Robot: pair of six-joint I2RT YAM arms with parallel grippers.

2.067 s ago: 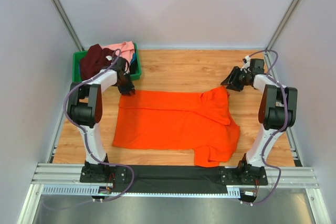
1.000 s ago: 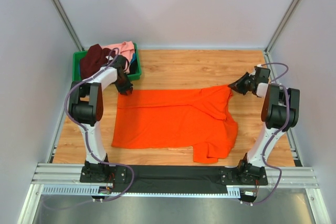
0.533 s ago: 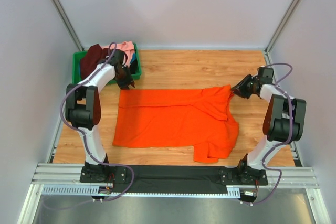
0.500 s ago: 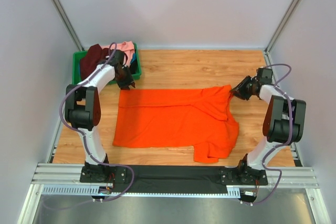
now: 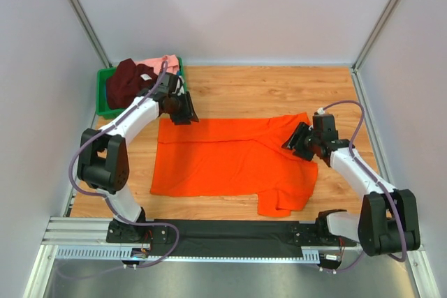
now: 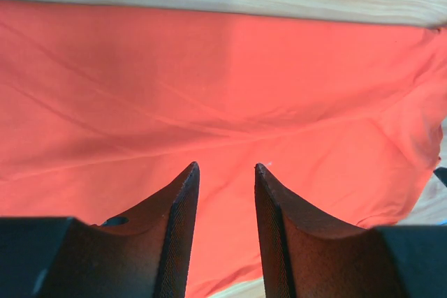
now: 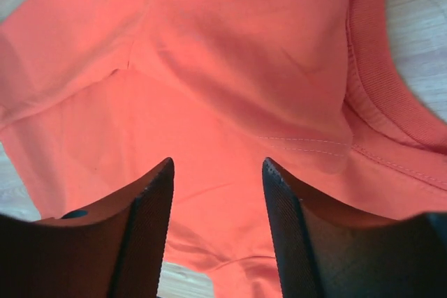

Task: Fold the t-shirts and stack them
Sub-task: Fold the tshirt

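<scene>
Left gripper (image 6: 225, 167): released, its dark ribbed fingers (image 6: 183, 200) standing apart with nothing between them, over the far left corner of the orange t-shirt (image 5: 230, 158).
Right gripper (image 7: 218, 162): also released, jaws parted and empty, over the same shirt's neck end.
Under the left gripper: smooth orange cloth fills the wrist view, and the shirt's far edge meets bare wood just past the fingertips.
Under the right gripper: creased orange cloth, with the ribbed collar curving off to the right of the fingers.
Between the two grippers: the orange t-shirt lies spread flat, its right end rumpled and doubled over itself.
Behind the left gripper: the maroon t-shirt (image 5: 126, 80), showing a white label, is heaped in a green bin (image 5: 103, 106), with the pink t-shirt (image 5: 166, 63) bunched beside it.
Beneath it all: a wooden table (image 5: 251, 88), the bin standing at its far left corner.
</scene>
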